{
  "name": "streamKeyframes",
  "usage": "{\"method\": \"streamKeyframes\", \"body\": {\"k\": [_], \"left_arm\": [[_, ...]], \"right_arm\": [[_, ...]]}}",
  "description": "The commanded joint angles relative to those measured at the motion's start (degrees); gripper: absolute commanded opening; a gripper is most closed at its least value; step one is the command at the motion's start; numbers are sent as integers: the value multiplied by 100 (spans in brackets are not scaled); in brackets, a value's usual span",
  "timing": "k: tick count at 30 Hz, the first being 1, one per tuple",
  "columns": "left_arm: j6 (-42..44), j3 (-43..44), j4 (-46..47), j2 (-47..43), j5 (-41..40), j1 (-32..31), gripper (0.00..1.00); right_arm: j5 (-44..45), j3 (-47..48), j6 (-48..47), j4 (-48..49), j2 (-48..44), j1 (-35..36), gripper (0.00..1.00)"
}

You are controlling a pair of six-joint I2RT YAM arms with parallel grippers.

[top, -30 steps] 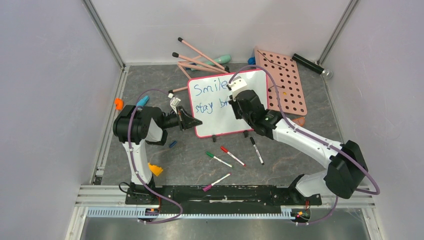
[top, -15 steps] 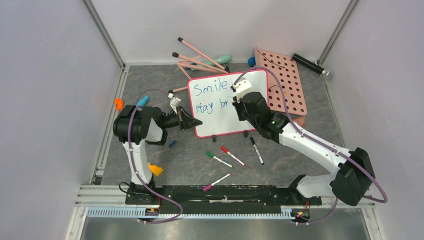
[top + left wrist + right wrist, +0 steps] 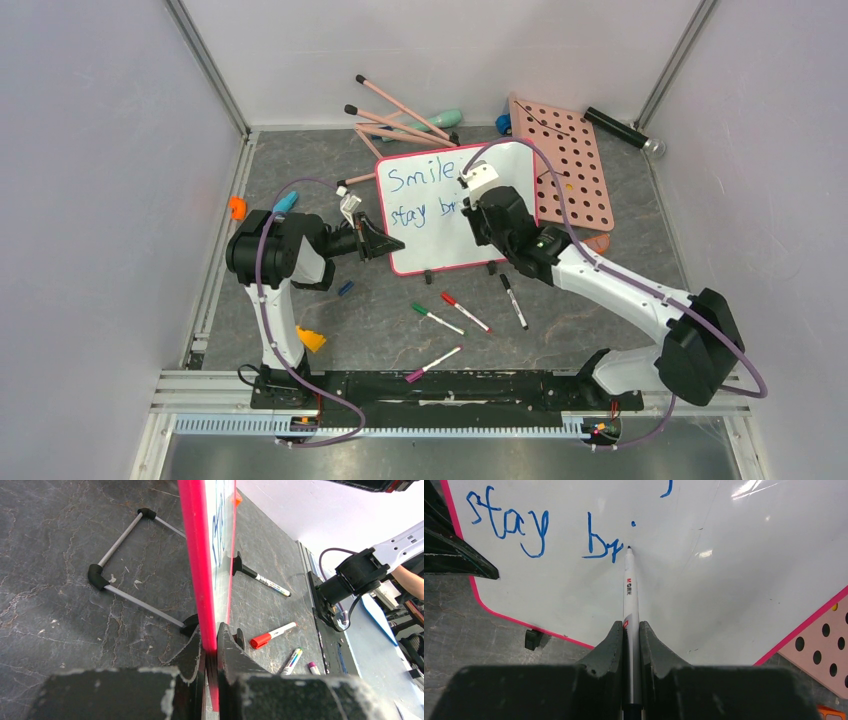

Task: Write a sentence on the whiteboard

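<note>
The whiteboard [image 3: 430, 230], white with a pink-red rim, stands tilted on its black feet mid-table. Blue writing [image 3: 420, 180] reads "Smile" above "stay br" with an i beside it; in the right wrist view the second line [image 3: 524, 527] is plain. My left gripper [image 3: 210, 642] is shut on the board's pink left edge [image 3: 197, 555]. My right gripper [image 3: 631, 630] is shut on a white marker [image 3: 630, 587], whose tip rests on the board just right of the "br". In the top view the right gripper [image 3: 478, 205] covers part of the writing.
Loose markers [image 3: 466, 312] lie on the grey table in front of the board, a black one [image 3: 513, 301] among them. A pink pegboard [image 3: 570, 170] lies right of the board. Pink sticks [image 3: 400, 115] and a black cylinder [image 3: 622, 130] lie behind. An orange piece [image 3: 310, 340] sits near the left base.
The right arm has shifted slightly along the second line, and the "br" now shows a little more beside the wrist. The left arm and the board have stayed still.
</note>
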Motion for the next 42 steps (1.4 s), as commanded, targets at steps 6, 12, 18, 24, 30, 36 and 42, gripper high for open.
{"method": "streamKeyframes", "body": {"k": [6,12,18,24,30,36,42], "left_arm": [[1430,-18,238,319,-324,59,3],[1426,-20,239,327,-320,59,3],[1426,-12,238,323,-322,59,3],[1426,-20,238,323,-319,58,3],[1426,-20,238,325,-317,59,3],[1431,-16,238,319,-321,59,3],[1420,-14,238,321,-321,59,3]], "right_arm": [[57,276,-44,204,273,-34,0],[-12,58,33,192,170,-35,0],[-122,-297,164,237,26,-34,0],[-132,-221,177,218,-44,-31,0],[-145,4,113,66,-223,-33,0],[-76,59,82,10,-336,-91,0],[-71,172,60,8,-175,-167,0]]}}
